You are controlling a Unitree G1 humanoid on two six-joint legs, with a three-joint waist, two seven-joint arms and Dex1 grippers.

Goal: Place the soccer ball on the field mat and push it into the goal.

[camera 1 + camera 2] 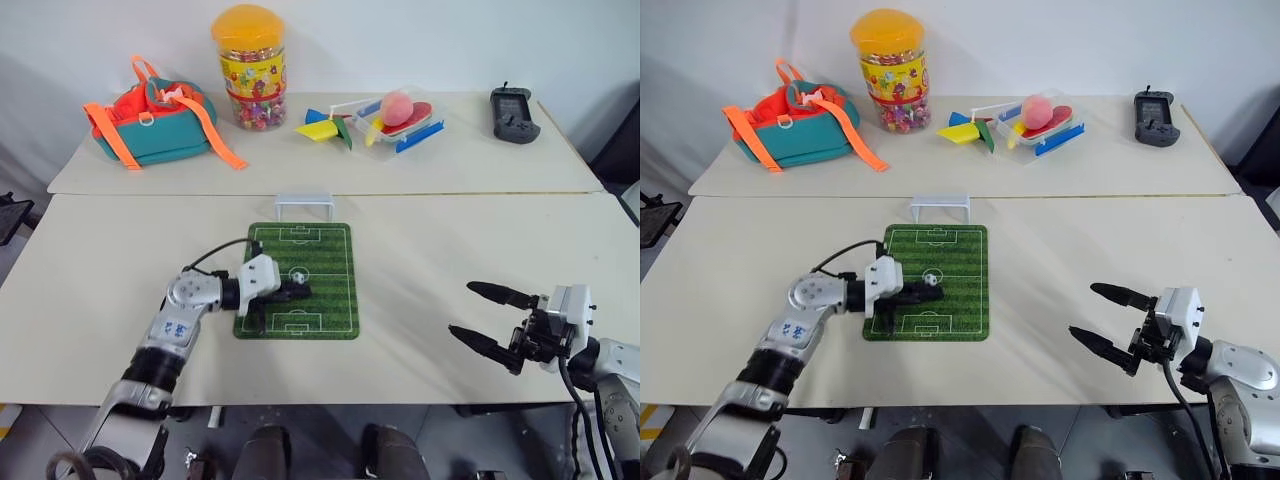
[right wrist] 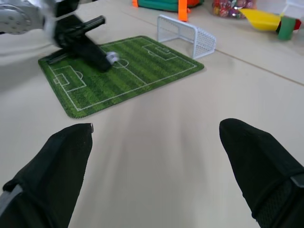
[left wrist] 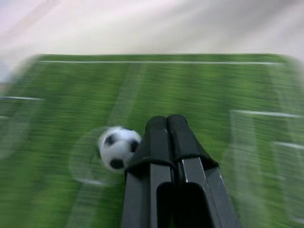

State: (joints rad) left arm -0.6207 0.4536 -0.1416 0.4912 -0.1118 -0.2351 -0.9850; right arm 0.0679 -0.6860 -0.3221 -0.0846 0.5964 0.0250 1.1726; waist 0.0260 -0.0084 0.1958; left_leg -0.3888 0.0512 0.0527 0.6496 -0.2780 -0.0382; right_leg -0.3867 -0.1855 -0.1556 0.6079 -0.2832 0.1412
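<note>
The green field mat [image 1: 335,300] lies flat at the middle of the near table, and the small white goal [image 1: 304,206] stands at its far end. The tiny black-and-white soccer ball [image 3: 118,147] rests on the mat near the centre circle. My left gripper [image 3: 166,121] is shut and empty, low over the mat, with its fingers [image 3: 156,142] right against the ball's side. The ball [image 2: 112,57] also shows beside those fingers from the right wrist. My right gripper [image 1: 461,310] stands open and empty above the bare table, to the right of the mat.
On the far table stand a teal and orange bag [image 1: 155,123], a jar of colourful sweets [image 1: 250,70], a clear tray [image 1: 425,125] of toys with a pink ball [image 1: 398,106], and a black device [image 1: 514,113]. A seam [image 1: 450,194] joins the two tables.
</note>
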